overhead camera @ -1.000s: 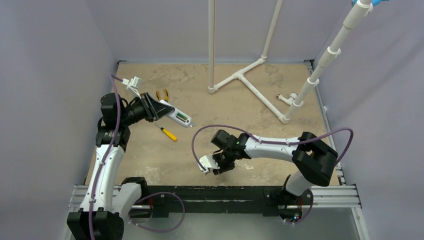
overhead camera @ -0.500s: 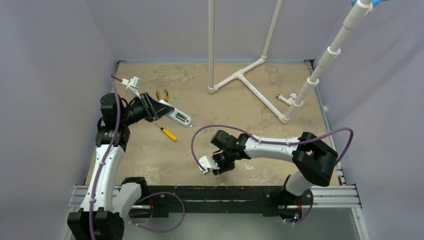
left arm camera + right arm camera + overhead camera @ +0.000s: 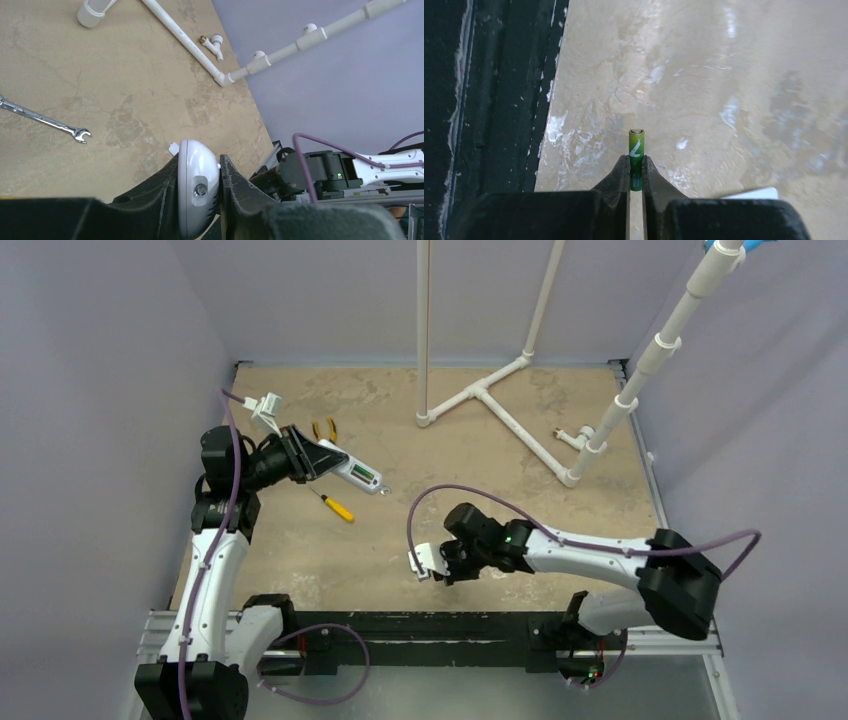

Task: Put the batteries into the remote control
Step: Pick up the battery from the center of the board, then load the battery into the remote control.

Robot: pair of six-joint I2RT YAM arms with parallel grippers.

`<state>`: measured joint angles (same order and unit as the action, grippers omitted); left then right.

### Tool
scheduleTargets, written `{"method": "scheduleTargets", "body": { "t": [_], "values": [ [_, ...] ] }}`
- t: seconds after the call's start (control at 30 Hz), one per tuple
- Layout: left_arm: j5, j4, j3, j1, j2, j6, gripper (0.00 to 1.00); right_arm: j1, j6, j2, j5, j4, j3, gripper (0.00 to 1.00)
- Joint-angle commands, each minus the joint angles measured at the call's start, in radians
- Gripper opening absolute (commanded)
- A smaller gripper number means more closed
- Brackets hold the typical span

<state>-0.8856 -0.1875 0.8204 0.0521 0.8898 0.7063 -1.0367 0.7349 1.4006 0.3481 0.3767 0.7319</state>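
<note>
My left gripper (image 3: 318, 457) is shut on the white remote control (image 3: 352, 470) and holds it above the table at the left, pointing right and down. A small green patch (image 3: 366, 476) shows on its upper side. In the left wrist view the remote's rounded end (image 3: 197, 192) sits clamped between the fingers. My right gripper (image 3: 447, 567) is low over the table's near edge. In the right wrist view it (image 3: 636, 162) is shut on a green battery (image 3: 636, 145), whose tip sticks out past the fingertips. The second battery is not clearly in view.
A yellow-handled screwdriver (image 3: 335, 505) lies below the remote and pliers (image 3: 324, 428) behind it. A silver wrench (image 3: 45, 120) lies on the table. A white pipe frame (image 3: 500, 405) stands at the back. A flat white piece (image 3: 425, 562) lies by my right gripper, near the black front rail (image 3: 484, 100).
My right arm has swung its elbow out to the right and the gripper has risen slightly and turned a little. My left arm and the remote have not moved.
</note>
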Motion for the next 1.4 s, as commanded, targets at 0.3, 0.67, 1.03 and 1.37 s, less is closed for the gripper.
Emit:
{"method": "scheduleTargets", "body": {
  "t": [0.3, 0.67, 1.03, 1.37],
  "values": [
    [0.010, 0.524, -0.244, -0.228, -0.158, 0.105, 0.00, 0.003, -0.585, -0.557, -0.438, -0.344, -0.080, 0.00],
    [-0.075, 1.028, -0.389, -0.460, -0.135, 0.153, 0.00, 0.003, -0.639, -0.703, -0.638, -0.407, -0.071, 0.00],
    [-0.104, 1.215, -0.385, -0.513, -0.029, 0.202, 0.00, 0.003, -0.596, -0.719, -0.684, -0.380, -0.054, 0.00],
    [0.216, 0.814, -0.369, -0.515, 0.000, 0.198, 0.00, 0.001, -0.491, -0.697, -0.526, -0.237, 0.024, 0.00]
  ]
}}
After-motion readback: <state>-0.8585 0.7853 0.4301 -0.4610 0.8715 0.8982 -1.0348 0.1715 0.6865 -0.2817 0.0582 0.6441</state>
